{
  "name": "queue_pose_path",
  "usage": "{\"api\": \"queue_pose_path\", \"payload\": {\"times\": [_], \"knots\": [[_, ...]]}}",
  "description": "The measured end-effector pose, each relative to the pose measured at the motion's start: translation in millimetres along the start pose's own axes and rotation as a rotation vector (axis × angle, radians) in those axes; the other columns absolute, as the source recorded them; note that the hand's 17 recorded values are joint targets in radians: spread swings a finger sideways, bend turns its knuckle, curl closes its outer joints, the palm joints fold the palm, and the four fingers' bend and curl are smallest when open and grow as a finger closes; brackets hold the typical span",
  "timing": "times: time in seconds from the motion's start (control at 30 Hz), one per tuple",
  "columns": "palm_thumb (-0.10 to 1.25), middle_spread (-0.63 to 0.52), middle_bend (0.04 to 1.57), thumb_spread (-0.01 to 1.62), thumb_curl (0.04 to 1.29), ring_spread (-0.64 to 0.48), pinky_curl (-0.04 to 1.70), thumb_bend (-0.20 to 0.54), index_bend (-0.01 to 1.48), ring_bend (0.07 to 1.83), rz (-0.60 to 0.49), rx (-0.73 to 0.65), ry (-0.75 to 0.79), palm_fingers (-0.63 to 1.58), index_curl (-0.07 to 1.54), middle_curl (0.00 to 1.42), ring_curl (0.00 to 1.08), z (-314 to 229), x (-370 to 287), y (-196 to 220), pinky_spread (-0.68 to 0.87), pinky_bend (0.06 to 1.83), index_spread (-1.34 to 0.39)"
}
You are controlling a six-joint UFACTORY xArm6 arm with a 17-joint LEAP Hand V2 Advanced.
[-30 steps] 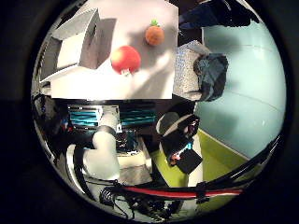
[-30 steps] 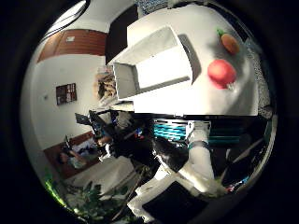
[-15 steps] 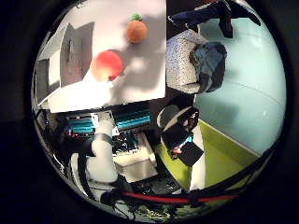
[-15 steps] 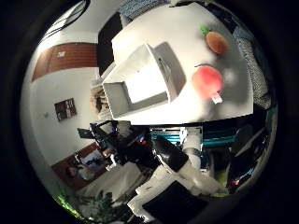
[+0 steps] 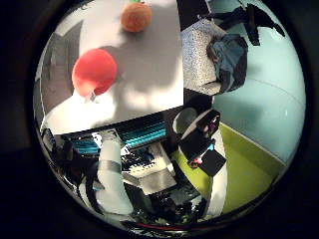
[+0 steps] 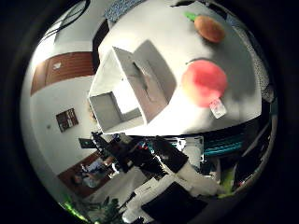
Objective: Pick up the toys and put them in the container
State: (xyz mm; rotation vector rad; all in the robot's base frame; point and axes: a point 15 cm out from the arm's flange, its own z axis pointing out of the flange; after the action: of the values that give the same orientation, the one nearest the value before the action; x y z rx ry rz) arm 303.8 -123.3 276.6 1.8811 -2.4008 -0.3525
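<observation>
A red apple toy (image 6: 204, 82) with a small tag lies on the white table (image 6: 168, 42), beside an open white box container (image 6: 131, 86). A round orange fruit toy with a green top (image 6: 208, 28) lies farther along the table. The little finger side palm view shows the red toy (image 5: 94, 72) and the orange toy (image 5: 137, 17) on the same table (image 5: 150, 70).
A grey chair with a dark bag on it (image 5: 221, 62) stands beside the table. Teal drawers (image 5: 130, 134) sit under the table edge. A green floor area (image 5: 239, 164) lies beyond.
Both views have shifted and the red toy and box appear larger: the camera has moved closer to the table. The toys and the box lie where they were.
</observation>
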Motion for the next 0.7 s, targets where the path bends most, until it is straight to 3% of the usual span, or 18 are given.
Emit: {"api": "queue_pose_path", "payload": {"times": [0.7], "knots": [[0.55,0.1,0.19,1.1,0.3,0.24,0.29,-0.022,0.16,0.31,0.034,-0.035,-0.016,0.09,0.28,0.31,0.26,72.0,7.5,21.1,0.49,0.52,-0.27]]}}
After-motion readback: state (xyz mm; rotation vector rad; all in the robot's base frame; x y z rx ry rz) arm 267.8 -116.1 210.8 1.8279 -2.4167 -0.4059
